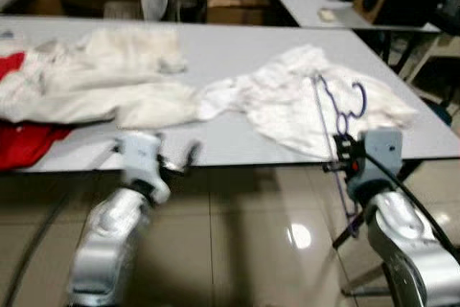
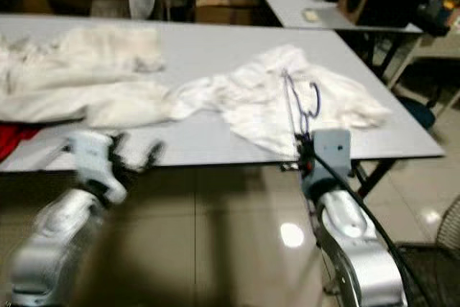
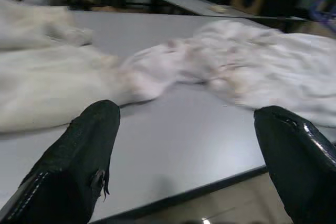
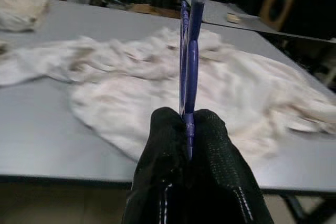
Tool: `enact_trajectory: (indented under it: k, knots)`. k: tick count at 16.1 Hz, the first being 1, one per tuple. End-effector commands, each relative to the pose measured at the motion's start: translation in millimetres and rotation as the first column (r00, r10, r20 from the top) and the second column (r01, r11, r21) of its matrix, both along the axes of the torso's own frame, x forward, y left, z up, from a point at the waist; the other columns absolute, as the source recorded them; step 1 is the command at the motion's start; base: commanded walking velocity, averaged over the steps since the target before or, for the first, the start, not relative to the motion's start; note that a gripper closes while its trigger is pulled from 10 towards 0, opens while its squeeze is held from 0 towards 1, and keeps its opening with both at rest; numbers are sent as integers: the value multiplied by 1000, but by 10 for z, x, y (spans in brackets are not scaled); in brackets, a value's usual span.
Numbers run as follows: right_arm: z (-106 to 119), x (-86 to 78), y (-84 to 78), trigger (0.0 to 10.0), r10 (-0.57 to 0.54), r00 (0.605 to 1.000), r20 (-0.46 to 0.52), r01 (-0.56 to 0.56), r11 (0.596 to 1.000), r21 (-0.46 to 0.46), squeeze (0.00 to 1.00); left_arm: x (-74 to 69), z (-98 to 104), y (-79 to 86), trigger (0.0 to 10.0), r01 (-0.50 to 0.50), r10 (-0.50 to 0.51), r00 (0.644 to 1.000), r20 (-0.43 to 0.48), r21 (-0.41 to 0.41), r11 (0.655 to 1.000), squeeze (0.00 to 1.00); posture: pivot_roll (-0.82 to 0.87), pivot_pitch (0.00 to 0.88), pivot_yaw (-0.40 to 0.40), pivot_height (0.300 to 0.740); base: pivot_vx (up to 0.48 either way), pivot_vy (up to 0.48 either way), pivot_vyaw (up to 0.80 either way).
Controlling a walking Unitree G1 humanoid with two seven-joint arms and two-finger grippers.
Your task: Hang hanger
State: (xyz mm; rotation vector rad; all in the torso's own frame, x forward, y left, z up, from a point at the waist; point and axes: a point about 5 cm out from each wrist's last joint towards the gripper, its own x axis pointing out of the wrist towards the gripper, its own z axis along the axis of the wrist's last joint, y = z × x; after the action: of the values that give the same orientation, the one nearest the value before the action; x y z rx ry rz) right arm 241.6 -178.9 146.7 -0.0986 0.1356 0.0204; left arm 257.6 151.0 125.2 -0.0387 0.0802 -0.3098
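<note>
Right now the right gripper (image 4: 189,129) fingers pinch the blue hanger (image 4: 190,61) tight, while the left gripper (image 3: 184,145) fingers gape wide, empty.

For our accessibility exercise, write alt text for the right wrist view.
The right gripper is shut on a blue hanger standing up from its black fingers. Beyond it a crumpled white garment lies on a grey table.

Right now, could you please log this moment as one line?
right gripper: shut on blue wire hanger | left gripper: open, at table edge | white garment: on grey table
</note>
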Motion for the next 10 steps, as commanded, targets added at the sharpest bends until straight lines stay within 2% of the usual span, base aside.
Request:
enact_trajectory:
  k: [1, 2, 4, 6, 7, 8, 10]
  knots:
    - [14, -7, -27, 10000, -23, 1000, 1, 23, 999, 47, 0, 75, 72, 22, 10000, -6, 5, 999, 48, 28, 1000, 1000, -123, 9, -28, 740, 0, 0, -800]
    - [51, 5, -64, 10000, -56, 998, 22, 54, 995, 80, 0, 121, 136, -10, 10000, -1, -2, 997, 77, 33, 999, 1000, -122, 1, -24, 740, 0, 0, -800]
    - [87, 25, -29, 10000, -39, 998, 41, 33, 991, 130, 0, 147, 208, -15, 10000, -8, 9, 995, 99, -10, 1000, 988, -117, 5, -21, 740, 0, 0, -800]
    - [40, 4, 11, 10000, -15, 1000, 26, 11, 992, 123, 0, 135, 159, -13, 10000, 8, -9, 996, 86, 11, 1000, 973, -122, 0, -13, 740, 0, 418, -800]
    - [62, 18, 30, 10000, -27, 999, 36, 21, 988, 151, 0, 144, 142, -4, 10000, 7, -9, 996, 87, 18, 1000, 973, -119, 0, -16, 740, 0, 480, -800]
    - [51, 66, 31, 10000, -51, 998, 31, 47, 991, 125, 0, 166, 145, 16, 10000, -3, 1, 996, 89, 20, 1000, 973, -111, 0, -23, 740, 0, 480, -788]
    - [61, 96, 69, 10000, -9, 999, 35, 4, 990, 139, 0, 180, 161, 33, 10000, -16, 13, 996, 90, 25, 1000, 969, -96, 0, -27, 740, 0, 480, -772]
